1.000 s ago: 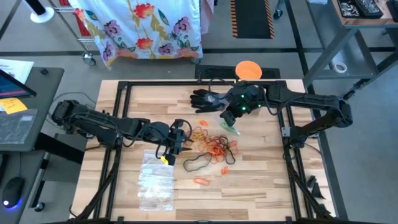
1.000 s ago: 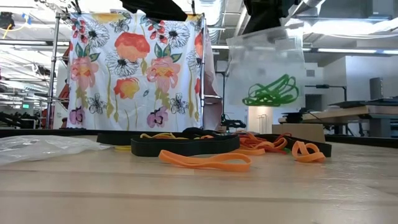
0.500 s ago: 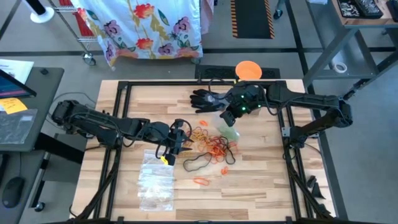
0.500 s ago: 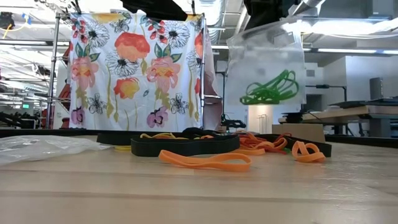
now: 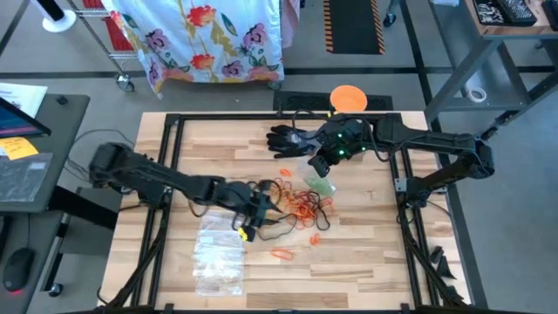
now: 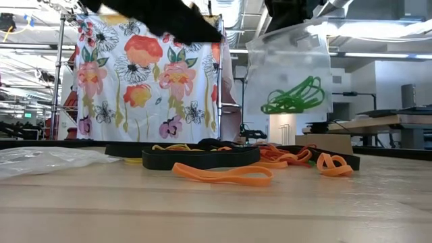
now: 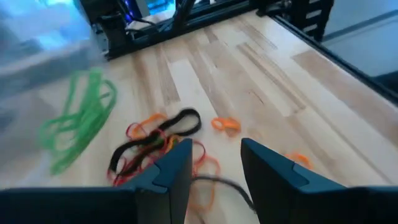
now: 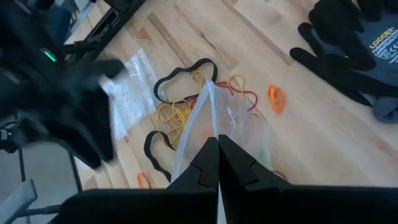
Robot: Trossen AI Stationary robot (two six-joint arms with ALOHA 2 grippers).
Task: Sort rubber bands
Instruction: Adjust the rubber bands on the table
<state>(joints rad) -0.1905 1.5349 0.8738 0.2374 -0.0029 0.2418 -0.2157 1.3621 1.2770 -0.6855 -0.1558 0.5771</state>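
A loose pile of rubber bands (image 5: 302,206), orange, red, yellow and black, lies on the wooden table (image 5: 375,244) near its middle. My left gripper (image 7: 214,167) stands open just above the pile's left side (image 5: 260,209), nothing between its fingers. My right gripper (image 5: 325,164), higher up and on the pile's far side, is shut on a clear plastic bag (image 6: 289,67). The bag holds green rubber bands (image 6: 294,94), which also show in the left wrist view (image 7: 78,121). My right gripper pinches the clear bag's top edge (image 8: 213,127) between its two fingers, coming from above and slanting down. The bag hangs below the fingers, clear of the table, with the green bands in its lower part (image 6: 294,94).
A black glove (image 5: 288,139) lies at the table's far side, beside the right arm. Several clear plastic bags (image 5: 218,253) lie near the front left. A large black band (image 5: 279,228) and a single orange band (image 5: 281,254) lie nearer the front edge.
My left gripper has gone down and toward the table's right, closer to the pile of rubber bands, its fingers still apart. My right gripper has kept the bag where it was.
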